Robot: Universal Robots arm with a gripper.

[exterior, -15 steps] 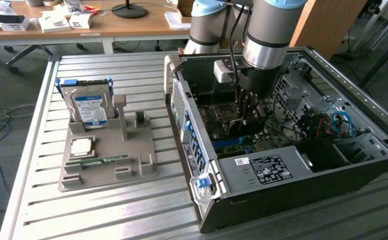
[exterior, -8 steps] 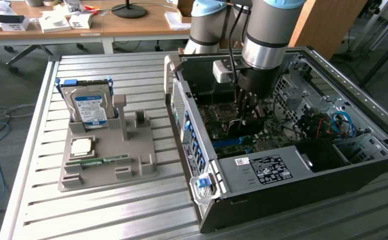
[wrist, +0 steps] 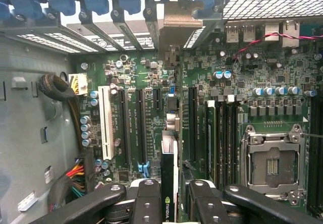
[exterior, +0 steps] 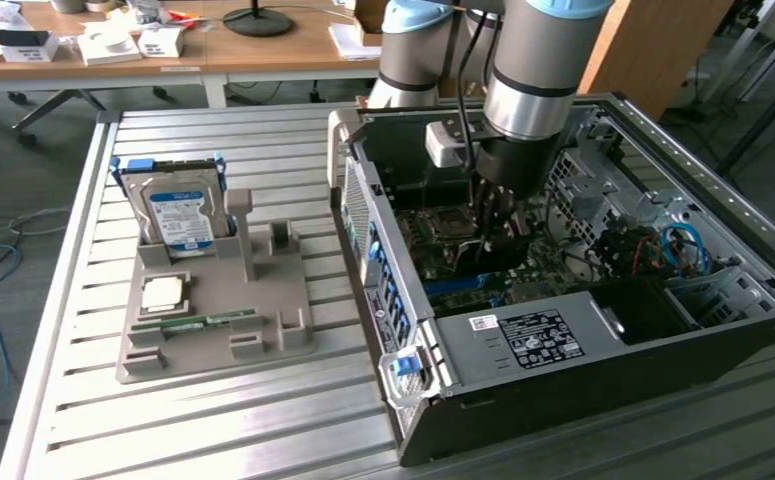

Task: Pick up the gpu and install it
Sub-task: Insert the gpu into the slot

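Pickup looks done: the gripper (wrist: 174,196) pinches the gpu (wrist: 169,161) edge-on, low inside the computer case (exterior: 601,385) on the exterior view's right, over the motherboard (wrist: 136,72) slots. Whether it is fully seated is unclear.

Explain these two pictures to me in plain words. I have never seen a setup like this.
The grey and blue jointed machine is a robot arm ending in a black gripper. One picture comes from a camera standing off the arm; the other from a camera on its wrist, looking down past the fingers. On the slatted metal table lies an open dark computer case, and beside it, towards the exterior view's left, a grey plastic holder with a silver blue-labelled hard drive and a narrow green memory stick. The gripper is closed on a thin dark circuit card, the gpu, held edge-on over the green motherboard inside the case.
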